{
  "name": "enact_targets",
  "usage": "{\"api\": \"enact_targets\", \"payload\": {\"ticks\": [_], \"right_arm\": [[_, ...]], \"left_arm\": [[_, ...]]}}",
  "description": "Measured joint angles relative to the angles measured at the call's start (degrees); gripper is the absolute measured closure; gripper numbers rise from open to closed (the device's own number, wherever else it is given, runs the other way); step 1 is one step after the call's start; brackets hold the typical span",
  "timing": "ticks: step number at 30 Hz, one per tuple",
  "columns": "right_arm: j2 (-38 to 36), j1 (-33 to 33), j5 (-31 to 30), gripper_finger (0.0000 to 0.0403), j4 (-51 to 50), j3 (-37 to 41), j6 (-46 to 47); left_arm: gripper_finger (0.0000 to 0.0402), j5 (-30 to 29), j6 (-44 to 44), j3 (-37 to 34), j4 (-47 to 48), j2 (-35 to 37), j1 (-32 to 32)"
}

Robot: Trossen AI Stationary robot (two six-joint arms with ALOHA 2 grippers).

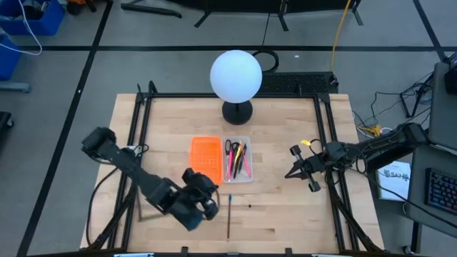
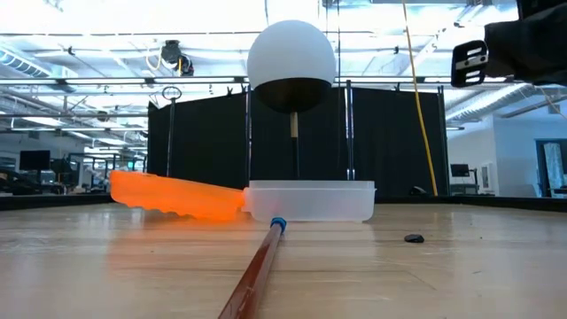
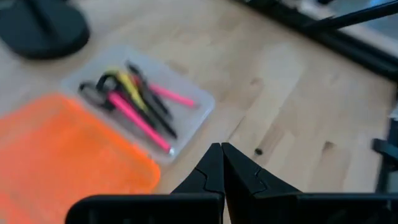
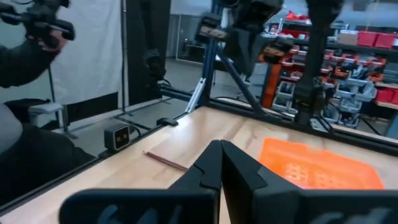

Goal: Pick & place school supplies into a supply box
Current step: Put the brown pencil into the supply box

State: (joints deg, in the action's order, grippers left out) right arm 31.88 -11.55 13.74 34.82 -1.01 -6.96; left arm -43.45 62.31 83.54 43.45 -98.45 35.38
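The supply box (image 1: 246,175), a clear shallow tray, sits mid-table and holds black-handled scissors (image 3: 98,89) and several pens in pink, yellow and black (image 3: 140,118). A brown pencil with a blue end (image 1: 229,214) lies flat on the table nearer the front edge, also in the low view (image 2: 257,266). My left gripper (image 1: 198,178) hovers shut above the table, left of the pencil and near the tray's near left corner, holding nothing. My right gripper (image 1: 288,174) is shut and empty to the right of the tray, pointing level toward the left.
An orange perforated piece (image 1: 206,155) lies tilted against the tray's left side (image 2: 177,197). A lamp with a white globe (image 1: 235,75) stands on a black base (image 1: 237,112) behind the tray. A small black bit (image 1: 250,207) lies right of the pencil. Black frame rails (image 1: 136,135) border the table.
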Motion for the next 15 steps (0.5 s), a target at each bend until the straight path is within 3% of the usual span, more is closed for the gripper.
{"api": "enact_targets", "payload": {"ticks": [7,12,15], "right_arm": [[-1.5,2.4,0.7,0.0403,-2.0,0.0,-1.3],[-1.5,3.9,12.6,0.0403,-3.9,0.0,-3.3],[-1.6,4.7,15.0,0.0403,-3.4,0.0,-2.4]], "left_arm": [[0.04,9.3,17.8,18.7,16.7,-14.8,-2.0],[0.04,19.2,26.3,26.6,22.1,-26.2,-4.8],[0.0398,24.2,29.0,29.0,22.4,-31.2,-6.7]]}}
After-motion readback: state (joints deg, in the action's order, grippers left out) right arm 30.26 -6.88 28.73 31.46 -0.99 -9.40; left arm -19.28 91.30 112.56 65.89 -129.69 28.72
